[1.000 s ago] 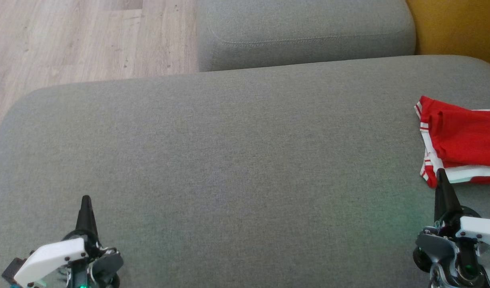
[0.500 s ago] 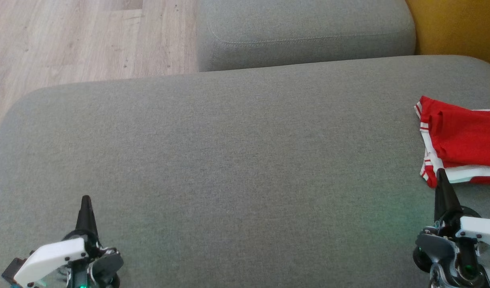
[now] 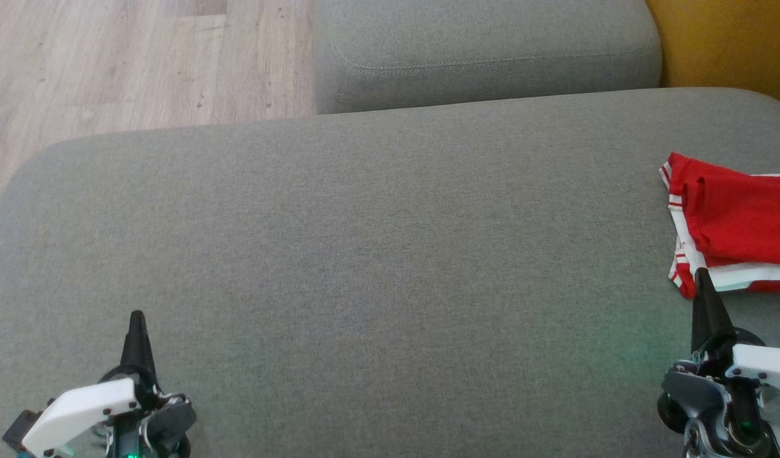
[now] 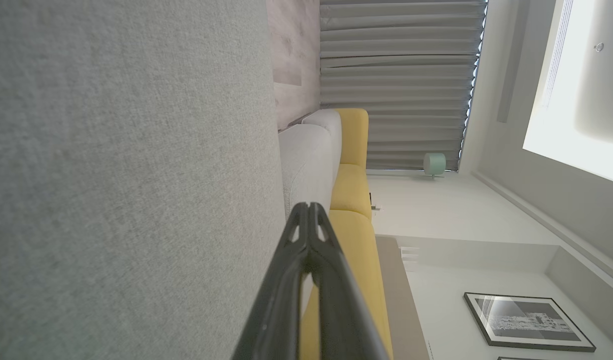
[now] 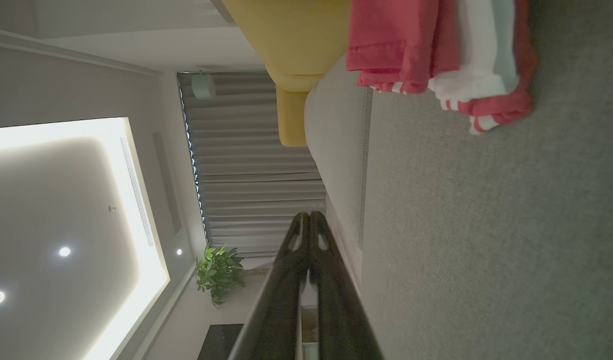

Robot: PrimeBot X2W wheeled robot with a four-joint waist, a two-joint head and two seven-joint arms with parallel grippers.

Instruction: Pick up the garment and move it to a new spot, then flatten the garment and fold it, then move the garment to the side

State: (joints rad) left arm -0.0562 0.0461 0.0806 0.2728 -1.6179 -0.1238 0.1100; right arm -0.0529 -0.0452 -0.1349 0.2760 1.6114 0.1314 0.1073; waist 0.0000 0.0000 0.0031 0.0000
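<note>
The garment is red with white stripes and lies folded at the right edge of the grey sofa seat; part of it runs out of the head view. In the right wrist view the garment sits at the top, ahead of the fingertips. My right gripper is shut, its tip just below the garment's near corner, holding nothing. My left gripper is shut over the seat at the lower left, far from the garment. Both wrist views show fingers pressed together: left gripper, right gripper.
A second grey cushion lies beyond the seat. A yellow sofa part stands at the upper right. Wooden floor shows at the upper left, past the seat's rounded edge. Curtains and a plant stand far off.
</note>
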